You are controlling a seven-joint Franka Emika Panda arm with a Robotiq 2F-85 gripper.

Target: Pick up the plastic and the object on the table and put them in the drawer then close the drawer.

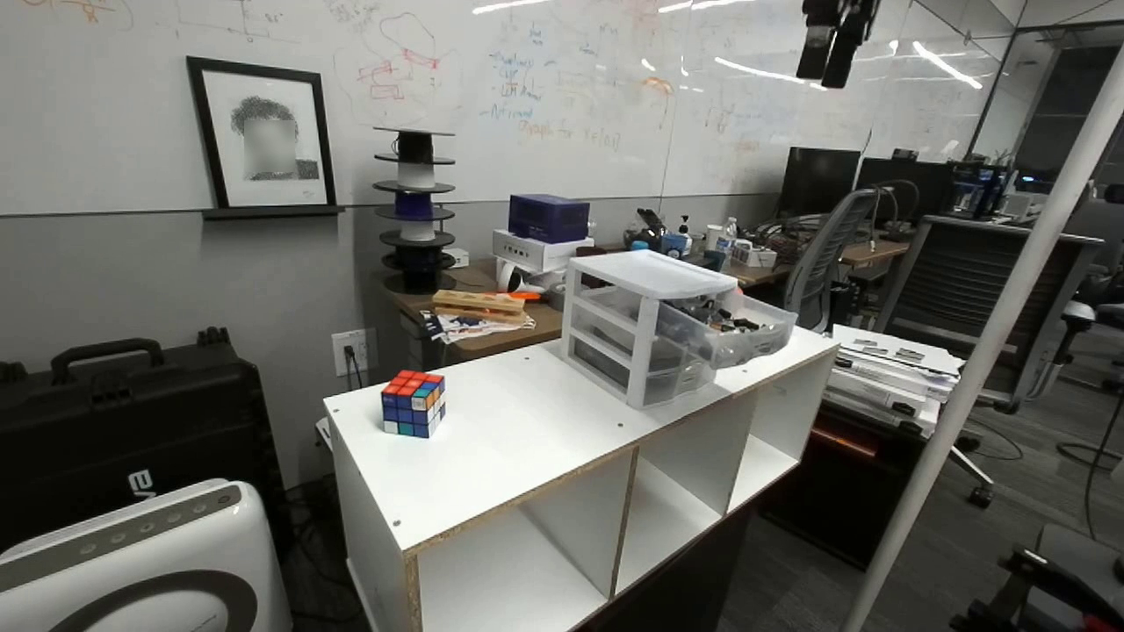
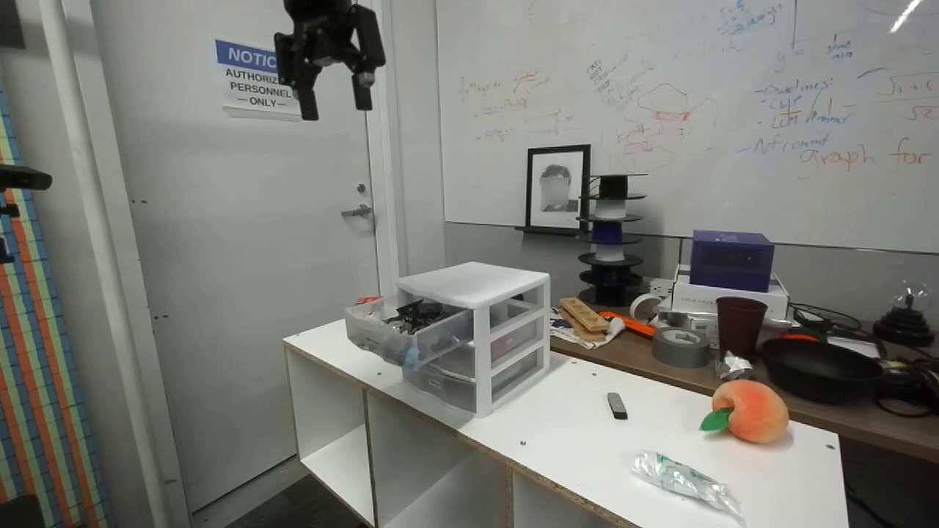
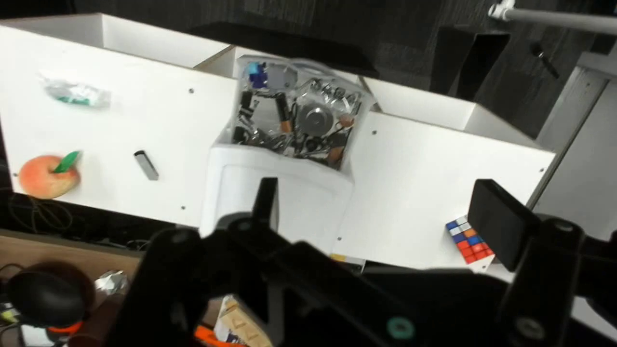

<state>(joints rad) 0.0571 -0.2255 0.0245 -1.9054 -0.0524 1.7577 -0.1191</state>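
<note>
One claw (image 2: 336,103), spread wide; below it: white table (image 2: 565,418), filled pulled-out drawer (image 2: 385,343), crumpled plastic (image 2: 682,478), grey stick (image 2: 617,405), peach (image 2: 759,414), puzzle cube (image 1: 411,406)

The end effector (image 2: 335,106) is coloured mostly black. 2 fingers (image 3: 501,224) can be seen on it, and their ends are shaped like flat blocks. In the wrist view, round grey dots (image 3: 530,328) like screws are set in the dark parts, and 1 blue-green ring (image 3: 401,327) is shown too.
</note>
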